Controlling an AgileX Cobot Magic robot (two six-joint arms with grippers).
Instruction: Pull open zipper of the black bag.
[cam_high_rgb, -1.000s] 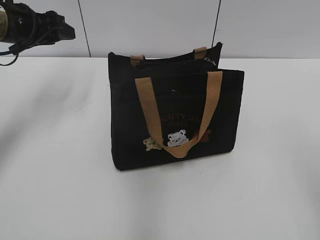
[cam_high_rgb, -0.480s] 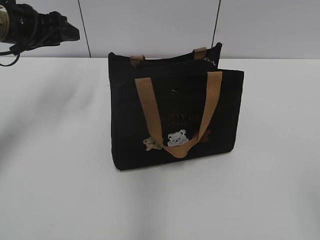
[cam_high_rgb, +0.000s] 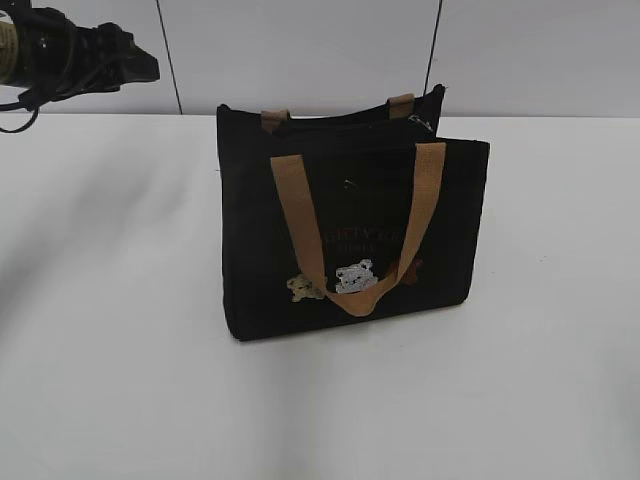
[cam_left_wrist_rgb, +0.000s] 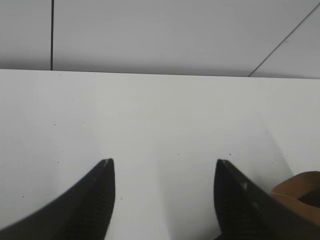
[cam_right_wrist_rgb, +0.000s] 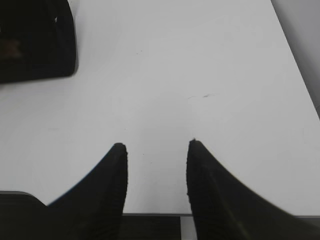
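Note:
The black bag (cam_high_rgb: 350, 225) stands upright in the middle of the white table, its tan handles (cam_high_rgb: 300, 215) hanging down the front over small bear patches. The zipper (cam_high_rgb: 340, 122) runs along the top rim as a thin dark line, with a small pale pull (cam_high_rgb: 418, 121) near the right end. My left gripper (cam_high_rgb: 150, 66) hovers at the far upper left, well apart from the bag. In the left wrist view it (cam_left_wrist_rgb: 164, 161) is open over bare table, a tan strap (cam_left_wrist_rgb: 300, 187) at the lower right. My right gripper (cam_right_wrist_rgb: 156, 143) is open and empty; a bag corner (cam_right_wrist_rgb: 35, 40) shows at upper left.
The white table (cam_high_rgb: 110, 300) spreads around the bag on all sides. A grey panelled wall (cam_high_rgb: 300, 50) rises behind it. In the right wrist view the table's near edge (cam_right_wrist_rgb: 150, 215) lies just under the fingers.
My left arm shifted slightly to the right at the upper left of the exterior view, then held still. The bag has not moved.

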